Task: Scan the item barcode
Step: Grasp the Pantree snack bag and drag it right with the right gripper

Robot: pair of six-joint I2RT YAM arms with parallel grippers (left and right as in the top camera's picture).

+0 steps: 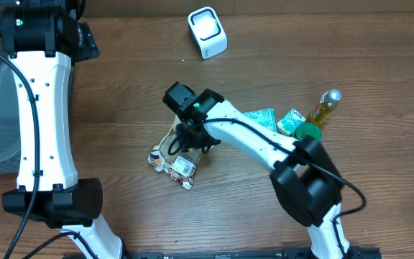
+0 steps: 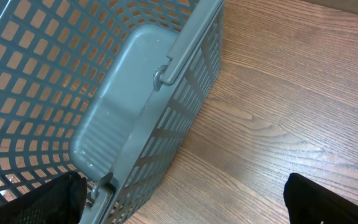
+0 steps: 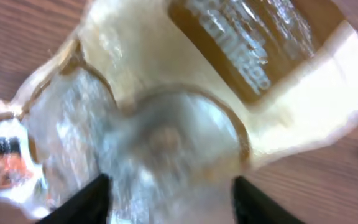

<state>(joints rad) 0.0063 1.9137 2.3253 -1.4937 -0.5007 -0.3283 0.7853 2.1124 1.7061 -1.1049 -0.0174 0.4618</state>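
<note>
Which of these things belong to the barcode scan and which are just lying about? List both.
For the job:
- snack packet
- white scanner
- right gripper, its fingers on either side of the packet

Lying about:
- grey basket
- green packets
- bottle

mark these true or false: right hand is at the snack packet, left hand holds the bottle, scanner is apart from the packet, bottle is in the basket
1. The right hand is down at the snack packet. True: its fingers stand on either side of the packet.
2. The left hand holds the bottle. False: it is open and holds nothing, and it hangs by the rim of the grey basket.
3. The white scanner stands apart from the packet. True: bare table lies between them.
4. The bottle is in the basket. False: it lies on the table beside the green packets.
</note>
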